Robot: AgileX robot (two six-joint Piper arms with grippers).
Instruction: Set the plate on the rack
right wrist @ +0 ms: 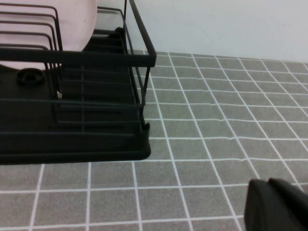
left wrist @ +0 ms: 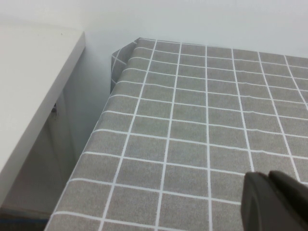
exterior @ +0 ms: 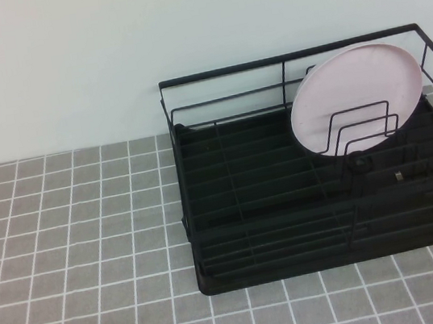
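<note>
The pale pink plate stands on edge in the black wire rack, leaning against the upright dividers at the rack's back right. In the right wrist view the plate shows behind the dividers of the rack. Neither arm shows in the high view. My left gripper is shut and empty above the grey tiled cloth near the table's left edge. My right gripper is shut and empty above the cloth, to the right of the rack and apart from it.
A grey cloth with a white grid covers the table. A white wall stands behind. In the left wrist view a white surface stands beside the table's left edge, with a gap between.
</note>
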